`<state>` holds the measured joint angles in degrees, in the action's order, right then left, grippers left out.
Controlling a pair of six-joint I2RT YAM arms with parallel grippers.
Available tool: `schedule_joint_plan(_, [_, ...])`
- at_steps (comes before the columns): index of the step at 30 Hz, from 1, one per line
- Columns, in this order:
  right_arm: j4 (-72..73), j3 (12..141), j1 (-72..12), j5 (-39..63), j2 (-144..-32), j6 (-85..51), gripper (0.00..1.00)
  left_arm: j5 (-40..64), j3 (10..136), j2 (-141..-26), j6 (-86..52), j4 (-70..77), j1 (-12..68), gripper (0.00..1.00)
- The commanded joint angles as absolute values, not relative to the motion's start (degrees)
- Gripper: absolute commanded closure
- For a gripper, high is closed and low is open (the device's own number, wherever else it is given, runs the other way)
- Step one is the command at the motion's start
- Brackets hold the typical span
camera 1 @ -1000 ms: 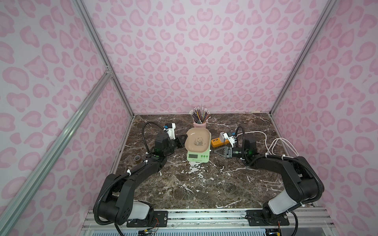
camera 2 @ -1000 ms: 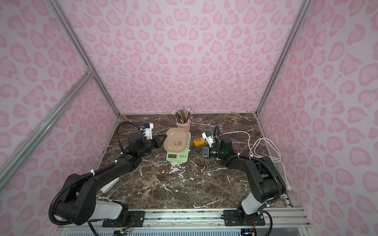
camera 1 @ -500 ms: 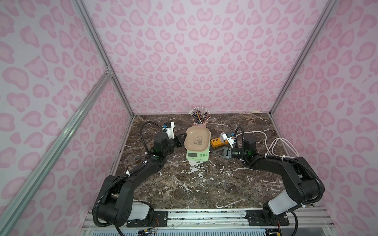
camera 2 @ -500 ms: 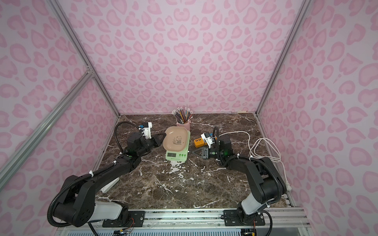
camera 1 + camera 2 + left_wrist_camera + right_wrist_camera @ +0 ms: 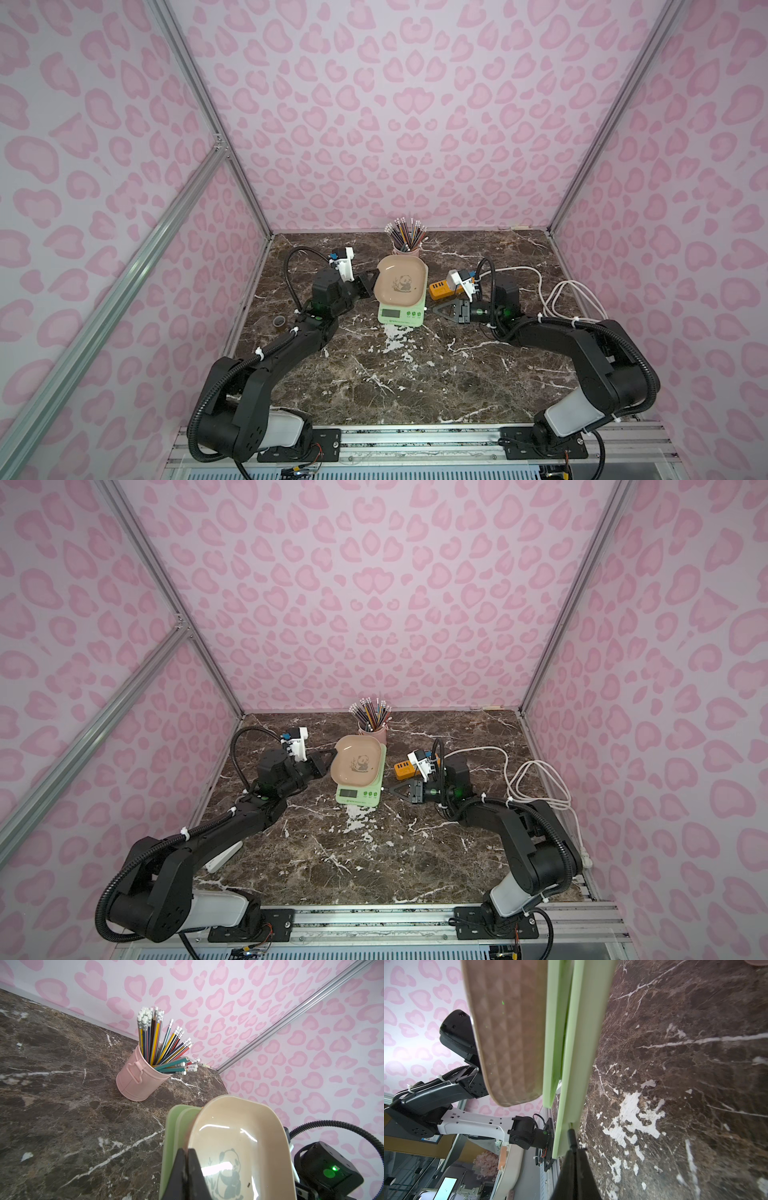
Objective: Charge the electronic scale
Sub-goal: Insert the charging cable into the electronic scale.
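The mint-green electronic scale (image 5: 401,313) with its beige panda tray is held up above the marble worktop by the left gripper, and the front marble lies open. The left gripper (image 5: 372,279) and right gripper (image 5: 435,309), jaws together, flank it at its sides, barely shifted from earlier.

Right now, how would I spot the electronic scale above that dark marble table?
Above the dark brown marble table, look just in front of the pink metal cup of pencils. The electronic scale is the small mint-green slab with a display and green buttons on its near edge. Unlike the orange power strip beside it, it carries a beige-pink rounded-square tray with a panda picture.
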<state>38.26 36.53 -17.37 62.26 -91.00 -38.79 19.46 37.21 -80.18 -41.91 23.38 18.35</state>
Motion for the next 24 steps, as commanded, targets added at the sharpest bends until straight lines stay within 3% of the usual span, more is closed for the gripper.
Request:
schedule_joint_plan(1, [41.94, 36.35, -17.50, 61.72, -90.86, -41.58, 1.00, 20.39, 37.39, -79.63, -43.52, 29.88, 18.46, 0.95])
schedule_joint_plan(24, [47.54, 32.12, -20.11, 53.38, -87.76, -47.49, 1.00, 20.15, 36.65, -79.98, -45.07, 31.46, 19.33, 0.95])
